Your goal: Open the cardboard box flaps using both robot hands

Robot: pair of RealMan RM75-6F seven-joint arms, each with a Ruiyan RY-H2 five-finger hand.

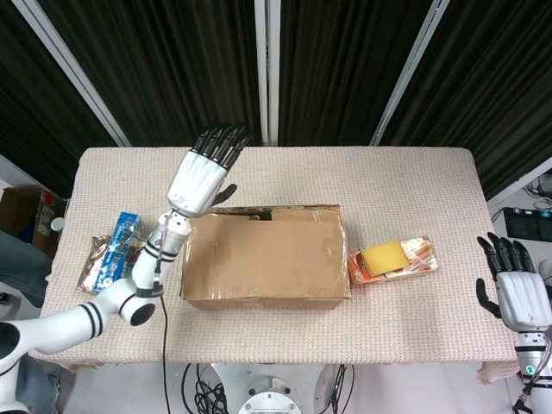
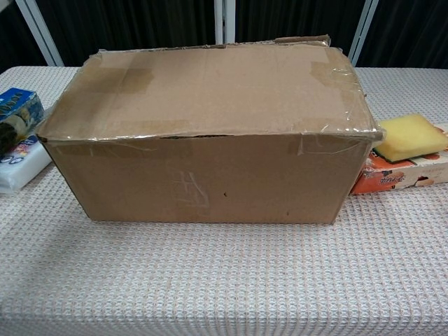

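Observation:
The brown cardboard box stands mid-table and fills the chest view. Its near top flap lies flat under clear tape. The far flap no longer stands; only a thin edge shows along the far rim, with a small dark gap beneath it. Whether it hangs behind the box I cannot tell. My left hand hovers over the box's far left corner, fingers straight and spread, holding nothing. My right hand is off the table's right edge, fingers spread and empty. Neither hand shows in the chest view.
A yellow sponge lies on an orange packet just right of the box. A blue packet and a white pack lie to its left. The woven table cover stretches behind the box.

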